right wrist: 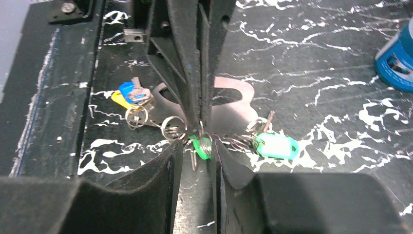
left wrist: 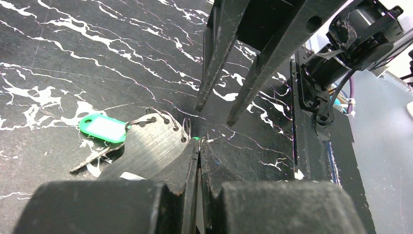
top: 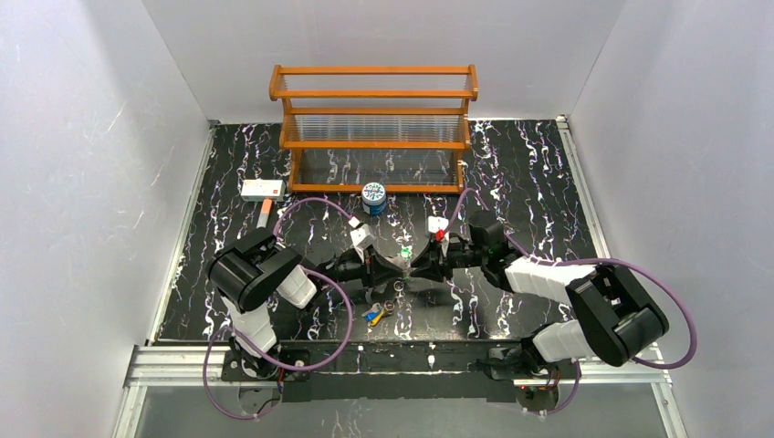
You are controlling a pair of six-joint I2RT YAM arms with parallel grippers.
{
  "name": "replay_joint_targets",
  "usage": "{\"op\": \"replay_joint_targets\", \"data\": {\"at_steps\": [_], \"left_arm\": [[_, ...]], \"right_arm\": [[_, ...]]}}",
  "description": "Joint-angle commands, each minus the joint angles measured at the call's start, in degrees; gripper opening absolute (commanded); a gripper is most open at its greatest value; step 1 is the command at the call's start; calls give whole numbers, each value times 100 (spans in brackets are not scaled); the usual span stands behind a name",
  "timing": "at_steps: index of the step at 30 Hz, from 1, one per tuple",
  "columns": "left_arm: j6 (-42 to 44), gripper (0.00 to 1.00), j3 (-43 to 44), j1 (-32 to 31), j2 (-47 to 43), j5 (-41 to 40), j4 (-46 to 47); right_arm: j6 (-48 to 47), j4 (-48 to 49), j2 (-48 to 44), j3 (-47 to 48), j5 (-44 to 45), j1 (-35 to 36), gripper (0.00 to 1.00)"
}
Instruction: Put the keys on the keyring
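The keyring [right wrist: 234,114] is a flat silvery loop with small wire rings along its edge, also seen in the left wrist view [left wrist: 146,146]. My left gripper [left wrist: 199,144] is shut on its edge at mid-table [top: 394,265]. A green-tagged key [right wrist: 276,146] hangs on it [left wrist: 102,127]. My right gripper [right wrist: 197,146] faces the left one [top: 422,262]. Its jaws stand apart around a small green key [right wrist: 202,145], which sits closer to the right finger. A blue and a yellow key [right wrist: 127,95] lie together nearer the arms [top: 372,317].
A wooden rack [top: 374,128] stands at the back of the black marbled table. A round blue-and-white can [top: 372,197] sits in front of it, and a white box with a red mark [top: 263,189] to the left. The keyring's wire rings [right wrist: 136,116] lie by the blue and yellow keys.
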Motion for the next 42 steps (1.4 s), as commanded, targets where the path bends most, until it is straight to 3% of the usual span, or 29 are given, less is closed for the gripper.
{"op": "replay_joint_targets", "data": {"at_steps": [1, 17, 32, 42], "left_arm": [[196, 0, -101, 18, -292, 116, 1515], [145, 0, -93, 20, -500, 232, 1513], [174, 0, -133, 18, -615, 218, 1512], [170, 0, -137, 19, -727, 174, 1508]], "right_arm": [[-32, 466, 36, -12, -769, -34, 37], [45, 481, 703, 360, -895, -37, 37], [692, 1341, 587, 83, -1139, -100, 36], [647, 1245, 953, 278, -1419, -101, 27]]}}
